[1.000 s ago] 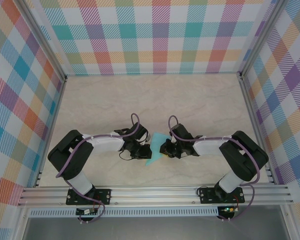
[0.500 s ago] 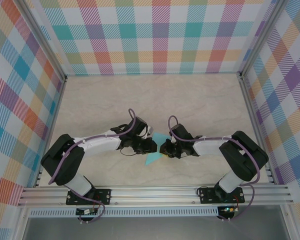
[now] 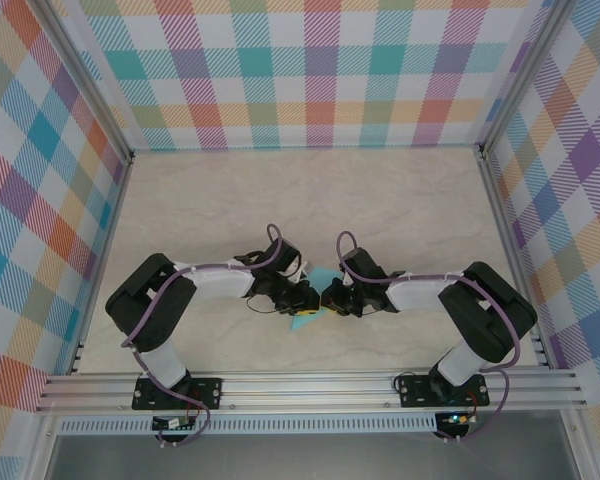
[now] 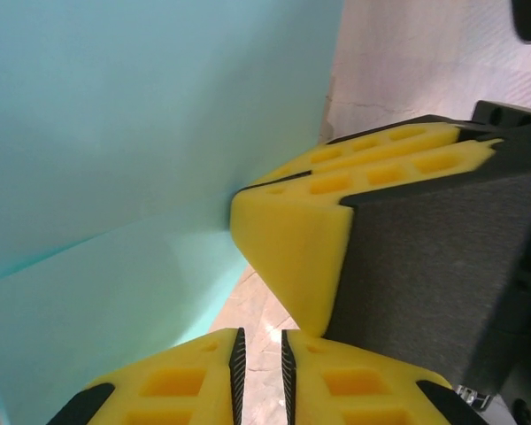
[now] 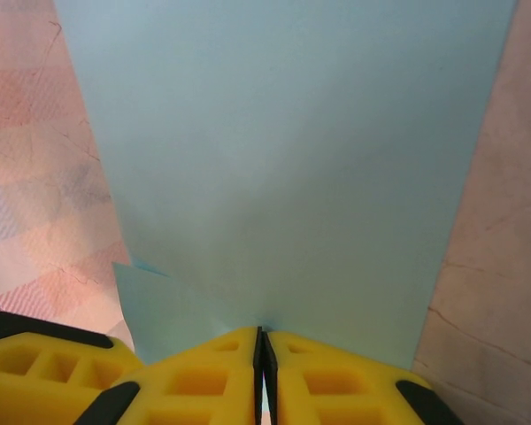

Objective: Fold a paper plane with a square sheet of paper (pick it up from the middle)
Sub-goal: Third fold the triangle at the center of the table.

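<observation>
The turquoise sheet of paper (image 3: 319, 276) is folded into layers and held up between the two grippers near the table's front middle. In the right wrist view the sheet of paper (image 5: 283, 159) rises from my right gripper (image 5: 262, 363), which is shut on its lower edge, with a folded flap at the lower left. My right gripper (image 3: 329, 298) faces my left gripper (image 3: 305, 298) almost tip to tip. In the left wrist view my left gripper (image 4: 259, 372) stands slightly open, bare table showing through the gap. The sheet of paper (image 4: 142, 133) lies to its left, and the right gripper's fingers (image 4: 292, 248) are just ahead.
The marble-look table (image 3: 310, 200) stretches back to checked walls on three sides. An aluminium rail (image 3: 310, 385) carries both arm bases along the near edge. Purple cables loop over both wrists.
My left gripper has moved right, closing in on the right gripper, and its jaws have parted slightly. The left elbow has shifted. The right arm holds still with the paper.
</observation>
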